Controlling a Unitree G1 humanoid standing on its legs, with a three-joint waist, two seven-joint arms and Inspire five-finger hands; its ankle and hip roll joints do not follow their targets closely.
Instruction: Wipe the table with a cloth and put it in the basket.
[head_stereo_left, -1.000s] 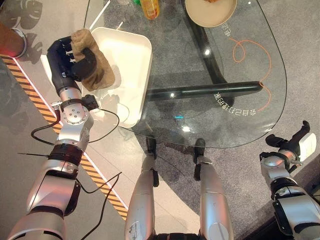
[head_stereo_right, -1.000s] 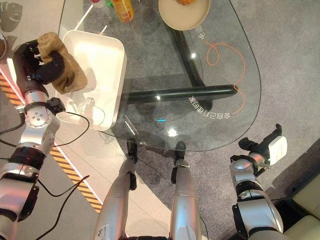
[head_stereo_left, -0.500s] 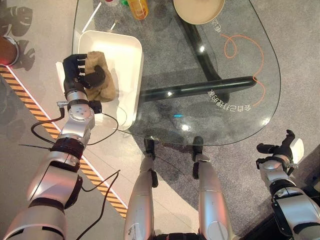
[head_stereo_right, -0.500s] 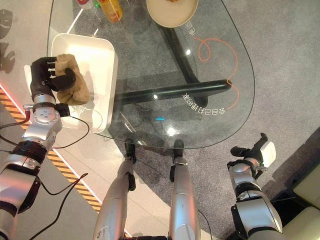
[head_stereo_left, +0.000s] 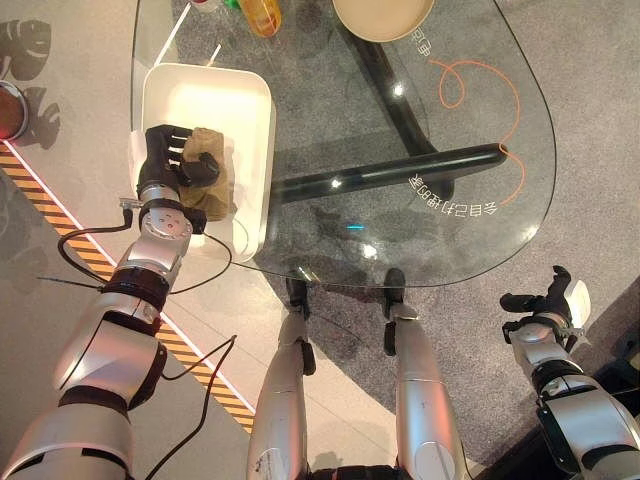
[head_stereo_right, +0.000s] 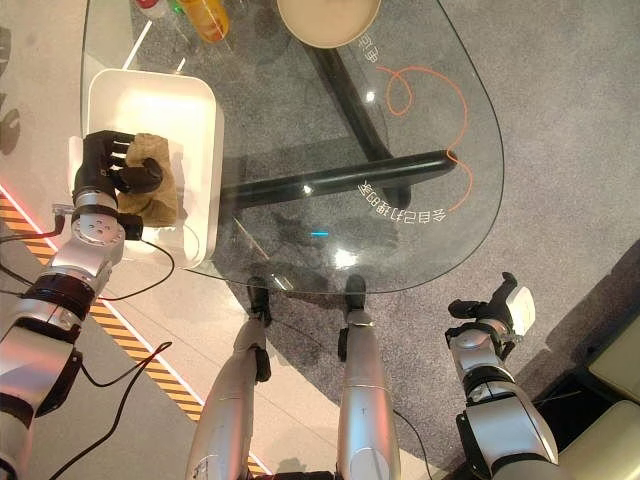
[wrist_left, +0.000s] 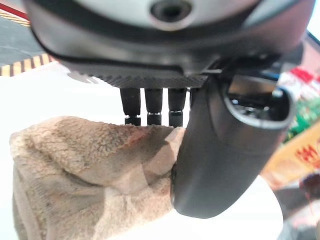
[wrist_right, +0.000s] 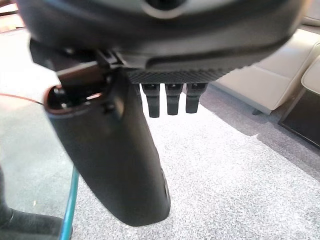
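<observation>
Left hand (head_stereo_left: 165, 160) reaches into the white basket (head_stereo_left: 245, 95) in the left eye view, its dark fingers and thumb curled round a brown cloth (head_stereo_left: 208, 172) that sits low inside the basket, near the basket's near end. That basket stands on the glass desk (head_stereo_left: 400, 240) at its left edge. At the far edge of the desk are a tan bowl (head_stereo_left: 383, 18) and an orange bottle (head_stereo_left: 262, 14). An orange looping line is printed on the glass toward the right. Below the desk's near right corner, well apart from everything on it, the right hand (head_stereo_left: 548, 300) hangs over grey carpet.

From the right eye view the scene reads the same: the left hand (head_stereo_right: 103, 165) clasps the cloth (head_stereo_right: 155, 185) inside the basket (head_stereo_right: 205, 120), and the right hand (head_stereo_right: 495, 310) is off the desk (head_stereo_right: 330, 230) with its fingers loosely extended.

Seen from the left wrist view, the thumb (wrist_left: 220, 150) presses against the fuzzy cloth (wrist_left: 85, 175), and the fingertips (wrist_left: 152, 117) touch its upper fold, so the cloth is pinched between them against the white of the basket.

Looking along the right wrist view, the right hand's thumb (wrist_right: 120, 165) and fingers (wrist_right: 167, 100) are spread with nothing between them, over grey carpet (wrist_right: 240, 185), with a pale sofa (wrist_right: 270, 80) beyond.
</observation>
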